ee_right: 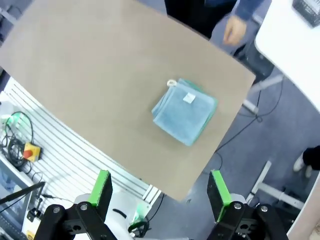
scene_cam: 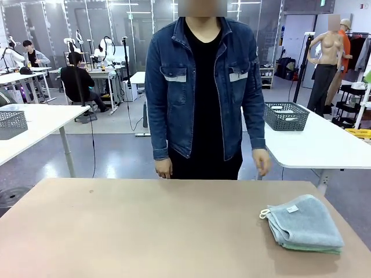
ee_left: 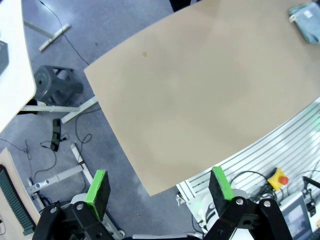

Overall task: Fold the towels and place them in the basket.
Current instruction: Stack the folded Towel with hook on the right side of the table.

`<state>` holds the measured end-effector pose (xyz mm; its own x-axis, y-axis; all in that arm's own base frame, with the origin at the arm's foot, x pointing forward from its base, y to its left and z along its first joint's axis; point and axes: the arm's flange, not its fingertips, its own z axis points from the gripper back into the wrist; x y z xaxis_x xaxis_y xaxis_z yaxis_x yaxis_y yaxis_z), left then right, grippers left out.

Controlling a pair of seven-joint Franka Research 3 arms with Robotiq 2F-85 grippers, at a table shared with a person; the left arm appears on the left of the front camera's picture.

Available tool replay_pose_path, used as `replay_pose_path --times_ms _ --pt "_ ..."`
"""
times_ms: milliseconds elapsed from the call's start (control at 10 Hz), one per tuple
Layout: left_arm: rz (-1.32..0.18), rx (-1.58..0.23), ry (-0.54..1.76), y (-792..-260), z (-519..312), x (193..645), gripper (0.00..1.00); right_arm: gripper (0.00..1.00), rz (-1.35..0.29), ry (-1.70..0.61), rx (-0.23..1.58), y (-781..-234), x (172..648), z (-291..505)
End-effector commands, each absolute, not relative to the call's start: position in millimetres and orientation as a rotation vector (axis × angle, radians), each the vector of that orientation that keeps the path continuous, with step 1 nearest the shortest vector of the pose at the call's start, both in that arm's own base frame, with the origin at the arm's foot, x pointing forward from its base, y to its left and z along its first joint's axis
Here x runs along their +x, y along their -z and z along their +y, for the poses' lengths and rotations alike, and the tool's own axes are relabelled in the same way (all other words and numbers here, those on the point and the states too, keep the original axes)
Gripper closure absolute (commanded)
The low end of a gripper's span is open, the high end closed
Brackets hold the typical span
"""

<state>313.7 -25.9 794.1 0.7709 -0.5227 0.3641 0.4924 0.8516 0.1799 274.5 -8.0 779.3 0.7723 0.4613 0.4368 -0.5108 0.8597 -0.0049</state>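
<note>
Two folded towels lie stacked near the table's right edge: a pale blue towel (scene_cam: 304, 223) (ee_right: 184, 111) with a white label and a corner loop on top, and a green towel (scene_cam: 313, 248) under it. The left wrist view catches the stack (ee_left: 307, 20) at its top right corner. My left gripper (ee_left: 159, 172) hangs high over the table's near left corner, open and holding nothing. My right gripper (ee_right: 160, 174) is open too, high above and short of the stack. A dark grey mesh basket (scene_cam: 286, 116) stands on the white table beyond, off my table.
A person in a denim jacket stands at the far edge with both hands (scene_cam: 164, 169) (scene_cam: 262, 162) hanging by the brown table (scene_cam: 145, 231). Another mesh basket (scene_cam: 11, 123) sits on a white table at far left. An aluminium frame (ee_left: 280, 145) borders my side.
</note>
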Motion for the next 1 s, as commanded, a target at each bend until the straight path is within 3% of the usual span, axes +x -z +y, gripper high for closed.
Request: replay_pose_path --times_ms 0,900 --pt "-0.420 0.080 0.549 -795.2 -24.9 312.6 0.00 0.04 -0.504 -0.529 0.156 -776.5 279.6 -7.0" --pt "-0.420 0.080 0.549 -795.2 -24.9 312.6 0.00 0.04 -0.481 -0.535 0.119 -786.0 269.7 -7.2"
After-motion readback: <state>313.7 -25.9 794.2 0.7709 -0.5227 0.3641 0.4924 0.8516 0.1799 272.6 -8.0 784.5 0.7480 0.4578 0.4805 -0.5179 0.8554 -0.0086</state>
